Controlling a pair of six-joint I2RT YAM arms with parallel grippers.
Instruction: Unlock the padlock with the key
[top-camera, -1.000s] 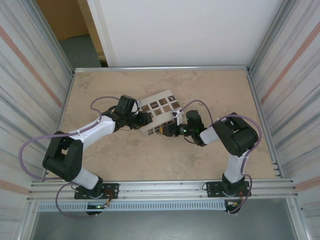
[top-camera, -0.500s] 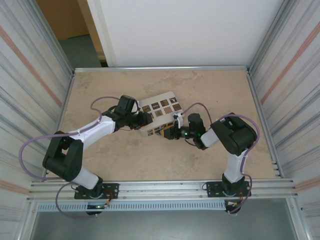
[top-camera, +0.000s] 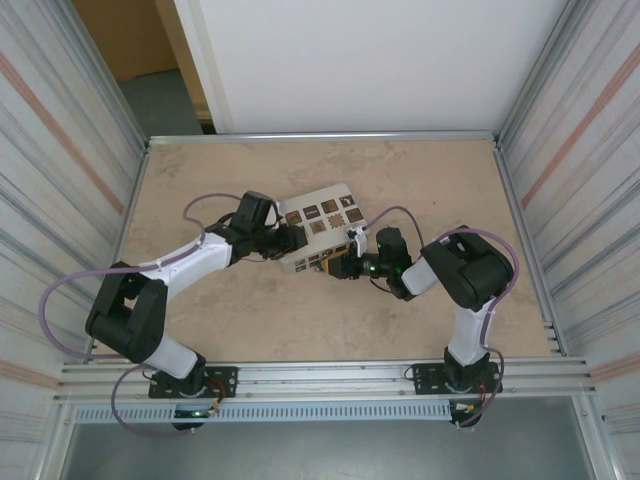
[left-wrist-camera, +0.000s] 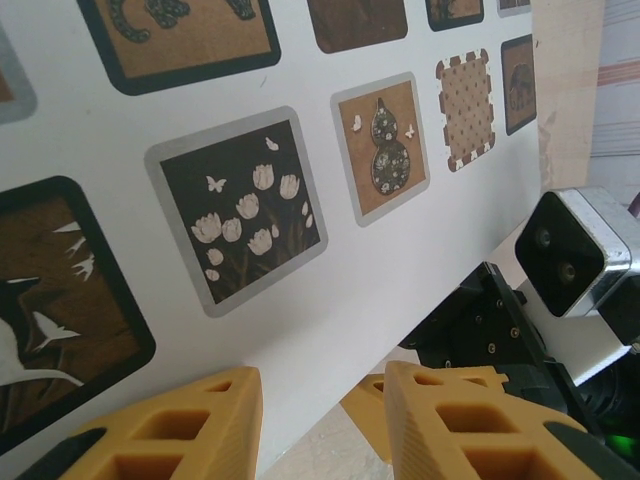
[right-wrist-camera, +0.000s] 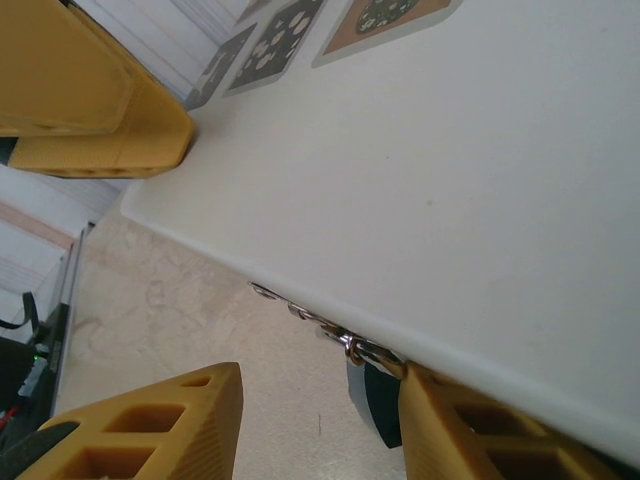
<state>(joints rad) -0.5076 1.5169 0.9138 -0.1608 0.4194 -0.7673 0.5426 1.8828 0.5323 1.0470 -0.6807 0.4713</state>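
Top view: you have a white box (top-camera: 322, 222) printed with dark picture tiles, lying askew on the beige table (top-camera: 220, 180). The left gripper (top-camera: 292, 240) is at the box's left end. The right gripper (top-camera: 338, 266) is at the box's near edge, just beside the left one. Neither pincer's gap can be read here, and no padlock or key can be made out.

Left wrist view: the box's printed face shows flowers, a gourd and birds. Two yellow fingers (left-wrist-camera: 170, 430) stand partly apart astride the box's lower edge, one over the face and one beyond the edge. You cannot tell whether they pinch the box. The right arm's wrist camera (left-wrist-camera: 572, 255) sits just past the same edge.

Right wrist view: a short chain of metal rings (right-wrist-camera: 330, 328) hangs at the box's lower edge, with a dark rounded piece (right-wrist-camera: 368, 405) just beneath it. You cannot tell whether that is lock or key. The right gripper's fingers (right-wrist-camera: 150, 420) are well apart and hold nothing; the rings lie between them, close to one finger. A left-gripper finger (right-wrist-camera: 90, 100) rests over the box's far corner.
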